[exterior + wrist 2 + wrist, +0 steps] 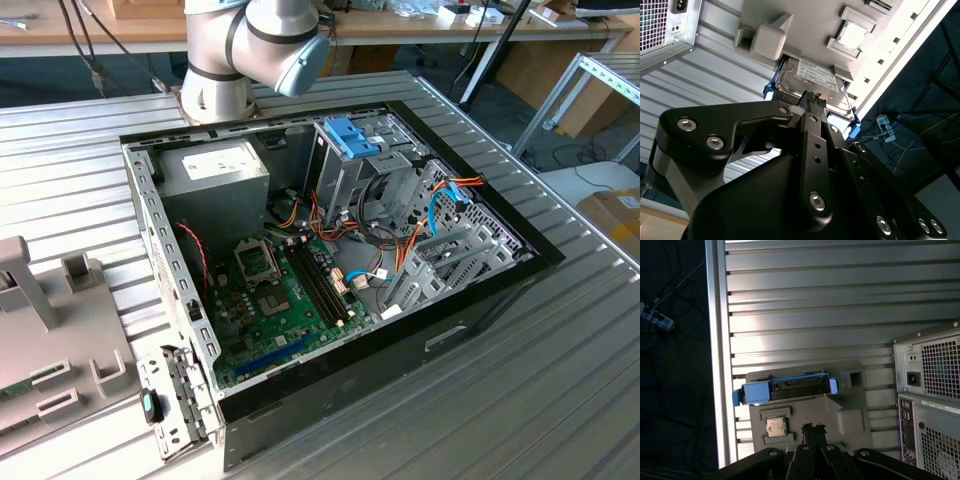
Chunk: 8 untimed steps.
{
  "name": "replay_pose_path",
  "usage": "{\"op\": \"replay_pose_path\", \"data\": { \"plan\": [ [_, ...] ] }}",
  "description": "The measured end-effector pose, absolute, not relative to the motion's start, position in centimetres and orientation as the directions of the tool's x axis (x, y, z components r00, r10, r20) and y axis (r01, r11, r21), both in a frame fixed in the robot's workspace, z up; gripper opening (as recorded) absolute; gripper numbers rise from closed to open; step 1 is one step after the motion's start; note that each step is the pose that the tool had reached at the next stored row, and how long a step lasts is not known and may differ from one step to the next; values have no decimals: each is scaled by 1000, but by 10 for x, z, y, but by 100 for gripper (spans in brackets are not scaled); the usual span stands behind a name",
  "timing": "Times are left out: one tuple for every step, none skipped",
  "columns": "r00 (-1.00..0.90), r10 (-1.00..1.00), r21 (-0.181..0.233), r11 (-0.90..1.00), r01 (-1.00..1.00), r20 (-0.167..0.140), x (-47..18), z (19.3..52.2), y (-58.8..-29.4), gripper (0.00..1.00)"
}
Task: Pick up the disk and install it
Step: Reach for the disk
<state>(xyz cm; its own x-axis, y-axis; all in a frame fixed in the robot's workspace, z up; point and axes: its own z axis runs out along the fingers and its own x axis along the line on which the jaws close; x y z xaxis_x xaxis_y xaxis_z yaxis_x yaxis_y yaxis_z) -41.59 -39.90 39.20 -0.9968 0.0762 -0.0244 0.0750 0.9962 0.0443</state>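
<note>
— Gripper (pixel 812 100) status?
— Pointing at the disk (pixel 810 82) and hanging near it. Fingers are pressing together on nothing. In the first wrist view a gap is showing between the tips and the drive.
— Where is the disk sitting?
— Resting in the grey holder (pixel 852 417) on the ribbed table (pixel 815 315), label face out, blue rails along its edges. Pick-up not yet done, so the install is all left.
— Surroundings, from the exterior view's left to its right?
— Holder is lying at the left. Next comes the open computer case (pixel 160 230): power supply (pixel 215 170), motherboard (pixel 270 300), drive cage (pixel 345 175) carrying a blue clip (pixel 350 135), then orange and blue cables (pixel 400 240) trailing rightward.
— Anything standing in the way?
— My reading: those cables are crowding the space beside the cage, likely the tight spot for seating the drive.
</note>
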Motion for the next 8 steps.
{"op": "replay_pose_path", "data": {
  "plan": [
    [-997, 76, 44, 996, 75, -24, -416, 392, -399, 11],
    [-997, 76, 44, 996, 75, -24, -417, 392, -399, 11],
    [-997, 76, 44, 996, 75, -24, -417, 392, -399, 11],
    [-997, 76, 44, 996, 75, -25, -417, 392, -399, 11],
    [-997, 76, 44, 996, 75, -24, -417, 392, -399, 11],
    [-997, 76, 44, 996, 75, -24, -417, 392, -399, 11],
    [-997, 76, 44, 996, 75, -24, -417, 392, -399, 11],
    [-997, 76, 44, 996, 75, -24, -417, 392, -399, 11]
  ]
}}
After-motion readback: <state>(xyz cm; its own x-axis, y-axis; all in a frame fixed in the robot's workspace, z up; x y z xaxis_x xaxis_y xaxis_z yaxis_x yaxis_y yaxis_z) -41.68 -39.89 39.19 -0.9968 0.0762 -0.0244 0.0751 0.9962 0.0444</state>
